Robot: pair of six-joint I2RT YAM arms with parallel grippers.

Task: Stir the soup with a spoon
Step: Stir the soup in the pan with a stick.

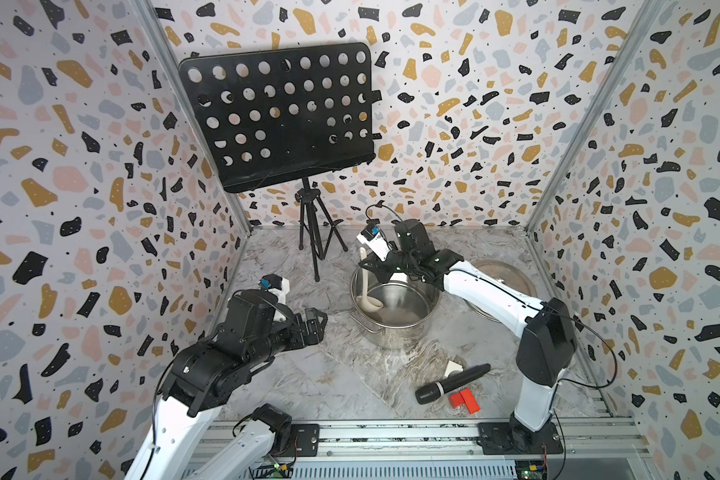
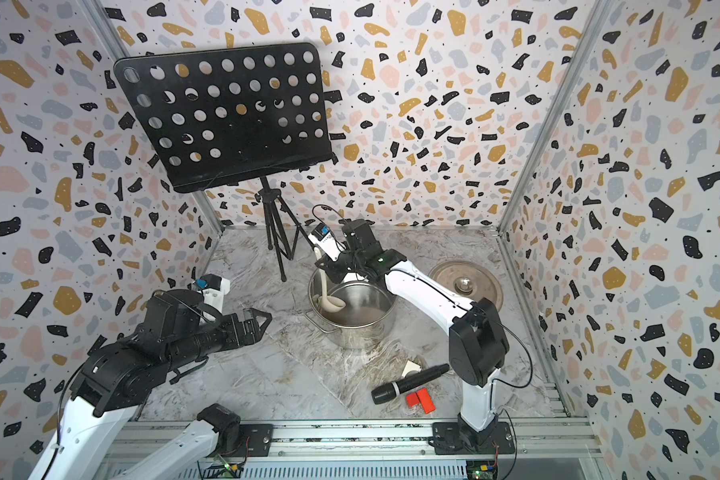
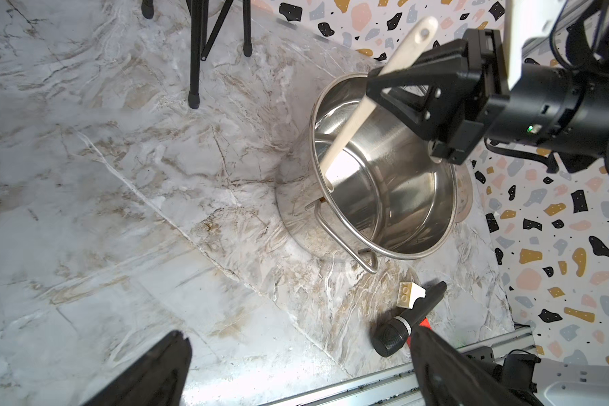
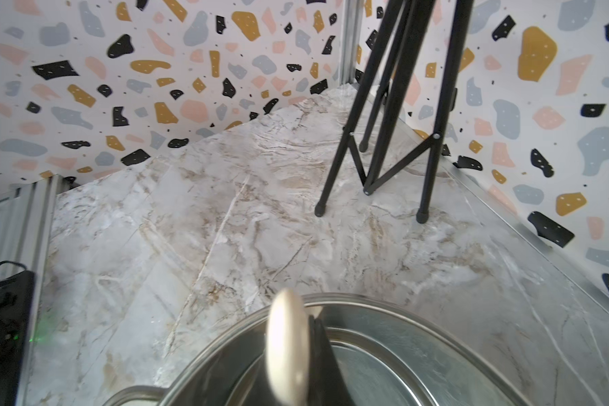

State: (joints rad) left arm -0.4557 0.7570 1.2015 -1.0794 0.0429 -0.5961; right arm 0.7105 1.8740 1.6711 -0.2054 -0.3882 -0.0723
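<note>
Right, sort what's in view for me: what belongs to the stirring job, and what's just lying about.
Job: spoon, held by the shut right gripper; steel pot it stands in.

Lying about: pot lid, black microphone, red blocks, cream brick, music stand; the open left gripper holds nothing.

The left arm [image 1: 175, 432] and right arm [image 1: 491, 297] are showing white shells and black joints, thin black cables [image 1: 615, 365] trailing, a green light [image 3: 533, 128] glowing.

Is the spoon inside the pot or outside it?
The spoon is inside: bowl low in the pot, handle above the rim, gripped by the right claw.
</note>
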